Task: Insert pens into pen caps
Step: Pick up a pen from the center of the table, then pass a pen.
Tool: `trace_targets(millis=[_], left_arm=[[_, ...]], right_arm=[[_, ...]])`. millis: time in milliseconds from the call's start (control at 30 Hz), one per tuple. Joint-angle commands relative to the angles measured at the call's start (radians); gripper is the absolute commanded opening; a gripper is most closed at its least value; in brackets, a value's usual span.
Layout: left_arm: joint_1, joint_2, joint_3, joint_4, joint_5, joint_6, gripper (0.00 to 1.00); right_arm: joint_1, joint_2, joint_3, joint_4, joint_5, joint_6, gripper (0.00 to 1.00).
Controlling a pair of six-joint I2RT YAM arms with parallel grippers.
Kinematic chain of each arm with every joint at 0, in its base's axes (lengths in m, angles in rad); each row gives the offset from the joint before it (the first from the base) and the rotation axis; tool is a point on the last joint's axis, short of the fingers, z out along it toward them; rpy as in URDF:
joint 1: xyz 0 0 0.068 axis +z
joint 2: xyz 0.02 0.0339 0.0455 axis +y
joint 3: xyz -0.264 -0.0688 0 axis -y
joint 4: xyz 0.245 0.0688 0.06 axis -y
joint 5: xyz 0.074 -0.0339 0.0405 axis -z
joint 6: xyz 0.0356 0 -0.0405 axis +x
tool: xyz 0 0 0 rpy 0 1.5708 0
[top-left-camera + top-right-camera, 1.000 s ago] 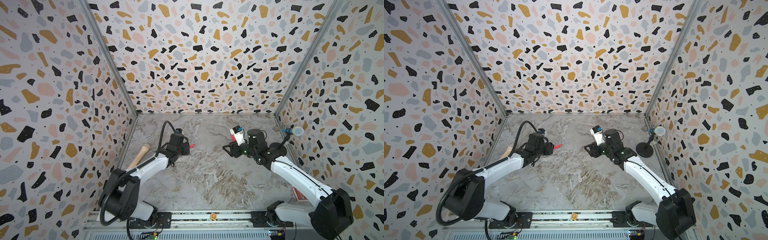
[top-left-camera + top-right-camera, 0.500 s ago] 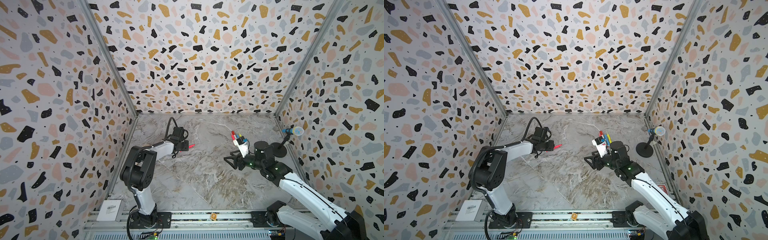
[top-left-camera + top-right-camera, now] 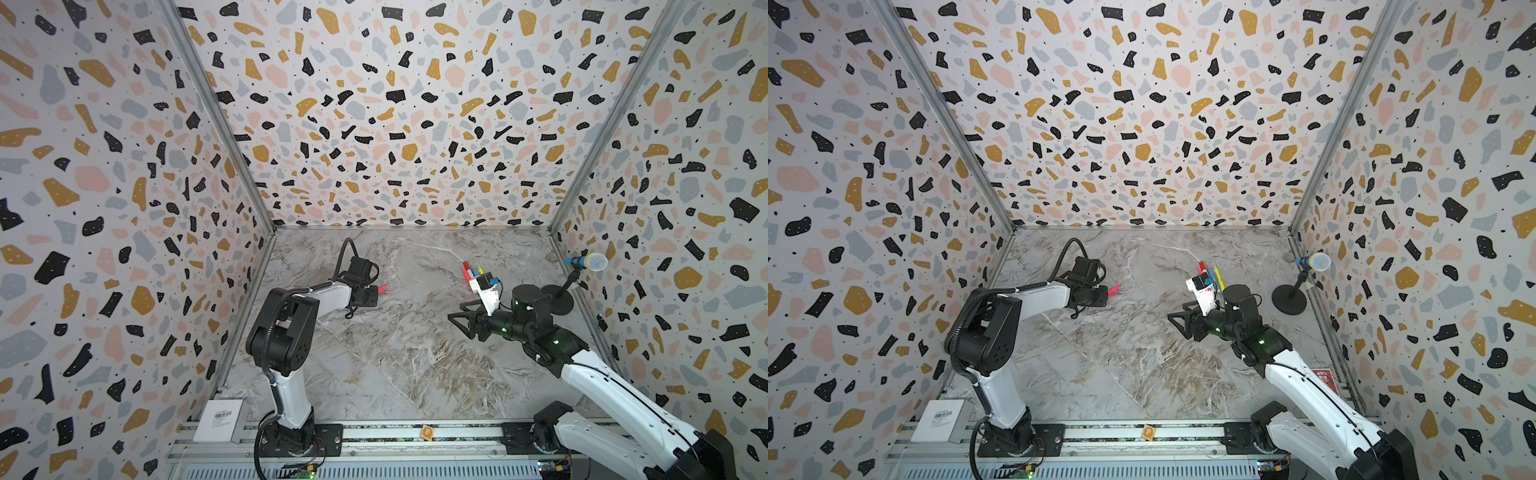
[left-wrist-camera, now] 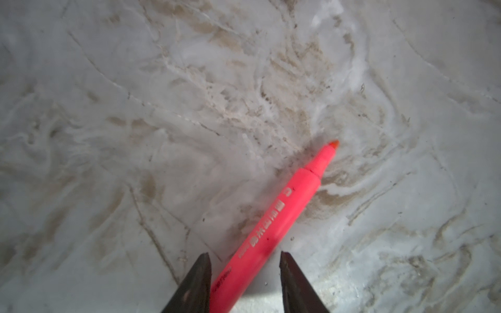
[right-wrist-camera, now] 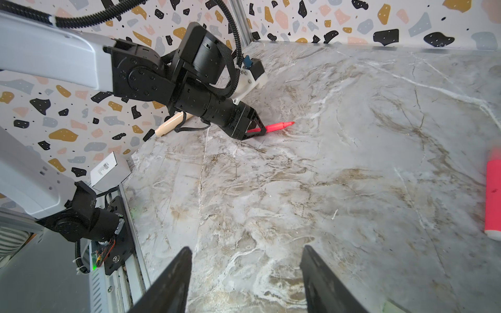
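Observation:
A neon pink pen (image 4: 284, 214) lies on the marble floor with its uncapped tip pointing away from my left gripper (image 4: 244, 254). The jaws straddle its barrel: one finger touches it, the other stands a little clear. The same pen (image 3: 381, 288) (image 3: 1114, 289) pokes out of that gripper in both top views. My right gripper (image 5: 246, 248) is open and empty above bare floor, at mid-right in a top view (image 3: 457, 322). Behind its wrist lies a cluster of red, blue and yellow pens (image 3: 469, 271). Another pink pen (image 5: 493, 200) shows in the right wrist view. I make out no pen caps.
A blue microphone (image 3: 586, 262) on a black round stand (image 3: 557, 300) is by the right wall. A beige stick (image 5: 173, 123) lies behind the left arm by the left wall. A white barcoded box (image 3: 218, 419) and an orange tag (image 3: 427, 432) sit on the front rail.
The left arm has folded upright at its base while its gripper stayed at the pink pen, jaws narrowing. The right gripper drew back toward the front, uncovering the pen cluster.

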Motion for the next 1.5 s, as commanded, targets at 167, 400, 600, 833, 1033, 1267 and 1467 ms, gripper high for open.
trace_targets(millis=[167,400,600,833,1033,1267,1467], left_arm=[[-0.083,0.024,-0.014,-0.061,-0.068,0.038,0.3],[-0.095,0.043,-0.015,-0.064,-0.087,0.045,0.04],[-0.096,-0.026,-0.051,-0.007,-0.035,0.042,0.0],[-0.165,-0.364,-0.322,0.352,0.18,-0.027,0.0],[-0.299,-0.595,-0.492,0.521,0.204,-0.106,0.0],[-0.491,-0.742,-0.6,0.588,0.116,-0.187,0.0],[-0.56,-0.788,-0.629,0.636,0.106,-0.24,0.01]], right_arm=[[0.005,-0.019,-0.004,0.037,0.001,0.03,0.64],[0.006,-0.023,-0.006,0.038,0.014,0.04,0.64],[0.004,-0.005,-0.017,0.044,0.032,0.052,0.64],[0.002,0.01,-0.074,0.15,-0.051,0.12,0.71],[-0.01,0.056,-0.142,0.311,-0.155,0.215,0.74],[0.01,0.14,-0.145,0.474,-0.262,0.288,0.74],[0.036,0.195,-0.099,0.514,-0.281,0.309,0.7]])
